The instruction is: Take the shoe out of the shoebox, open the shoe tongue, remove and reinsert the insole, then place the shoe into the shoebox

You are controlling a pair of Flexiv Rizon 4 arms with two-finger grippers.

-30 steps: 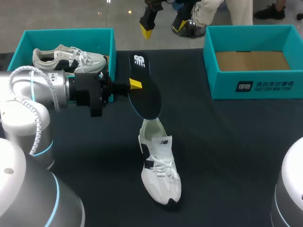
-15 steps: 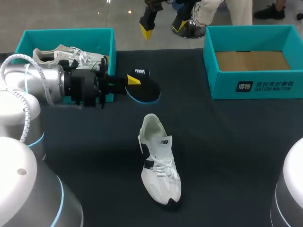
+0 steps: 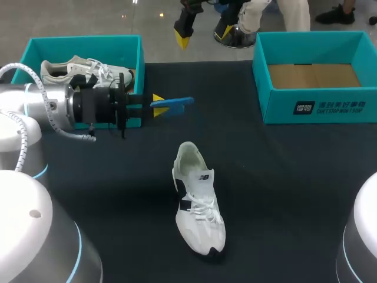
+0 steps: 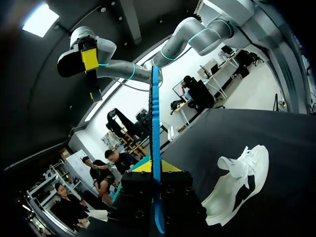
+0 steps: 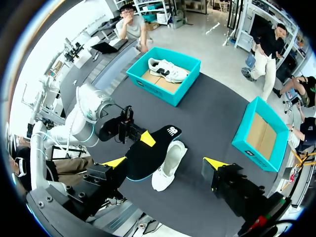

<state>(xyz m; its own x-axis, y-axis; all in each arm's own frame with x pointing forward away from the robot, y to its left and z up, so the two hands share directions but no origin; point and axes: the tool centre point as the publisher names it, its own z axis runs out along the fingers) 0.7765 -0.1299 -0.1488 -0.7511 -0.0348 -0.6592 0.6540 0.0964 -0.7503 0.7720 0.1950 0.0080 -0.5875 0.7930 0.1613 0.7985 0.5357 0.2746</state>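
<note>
My left gripper (image 3: 157, 105) is shut on the side edge of the insole (image 3: 174, 103) near its middle, held tilted above the table and seen edge-on, its blue underside showing. In the left wrist view the insole (image 4: 155, 123) stands as a thin blue blade between my left gripper's (image 4: 154, 168) yellow tips. The white shoe (image 3: 198, 206) lies on the black table in front of and below it, heel opening towards the insole. From high overhead, my right gripper (image 5: 165, 163) looks down, open and empty, on the insole's black top (image 5: 150, 153) and the shoe (image 5: 168, 165).
A teal shoebox (image 3: 140, 59) at the back left holds a second white shoe (image 3: 85, 71), just behind my left wrist. An empty teal shoebox (image 3: 312, 109) stands at the back right. My right gripper (image 3: 200, 29) hangs over the table's far edge.
My left wrist has rolled, turning the insole from face-on to edge-on, and it has risen slightly away from the shoe. The shoe and the right arm have stayed still.
</note>
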